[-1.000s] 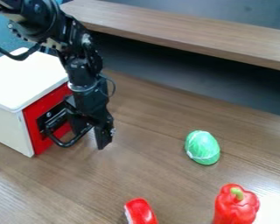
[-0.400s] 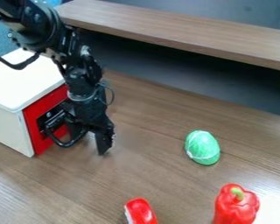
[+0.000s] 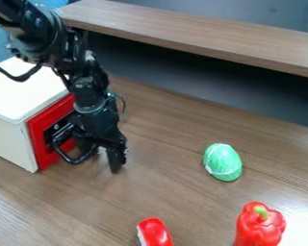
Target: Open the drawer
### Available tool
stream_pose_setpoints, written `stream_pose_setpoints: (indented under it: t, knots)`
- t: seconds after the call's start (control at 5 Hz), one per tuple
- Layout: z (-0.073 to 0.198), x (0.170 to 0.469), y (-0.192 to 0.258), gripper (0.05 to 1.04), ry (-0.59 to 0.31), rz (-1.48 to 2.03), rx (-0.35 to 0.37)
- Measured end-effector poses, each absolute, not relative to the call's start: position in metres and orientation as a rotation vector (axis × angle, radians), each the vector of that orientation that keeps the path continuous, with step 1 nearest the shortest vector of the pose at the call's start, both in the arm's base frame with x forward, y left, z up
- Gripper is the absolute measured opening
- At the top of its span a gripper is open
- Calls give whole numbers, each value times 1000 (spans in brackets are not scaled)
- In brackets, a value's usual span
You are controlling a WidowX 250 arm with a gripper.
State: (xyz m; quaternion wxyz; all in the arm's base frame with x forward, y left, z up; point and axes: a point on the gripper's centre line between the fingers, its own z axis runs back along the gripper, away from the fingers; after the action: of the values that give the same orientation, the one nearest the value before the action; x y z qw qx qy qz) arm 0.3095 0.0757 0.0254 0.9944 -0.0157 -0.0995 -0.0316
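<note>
At the left of the scene, set in the white box (image 3: 18, 91) on the table (image 3: 182, 202), is the red-fronted drawer (image 3: 41, 150). As far as can be seen, it is shut or very nearly so: no inside shows behind its front, though a slight gap could be hidden. The reach to the black handle (image 3: 68, 159) looks done; the pull itself is what is left. The gripper (image 3: 101, 157) is partly open, its fingers apart, one by the handle's loop and the other on the right, outer side. Whether either one presses on the bar I cannot tell, and I see no firm grasp. The drawer faces right and somewhat towards the near side, so the pull should go that way. The handle juts out on that same side, its long axis running along the front from near left to far right.
</note>
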Motion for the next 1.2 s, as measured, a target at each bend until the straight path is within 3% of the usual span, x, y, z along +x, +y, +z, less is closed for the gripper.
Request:
stream_pose_setpoints:
  t: [0.6,1.2]
  knots:
    - [28,305,29,1000,-211,-255,-186]
    - [30,297,-5,1001,-205,-331,-221]
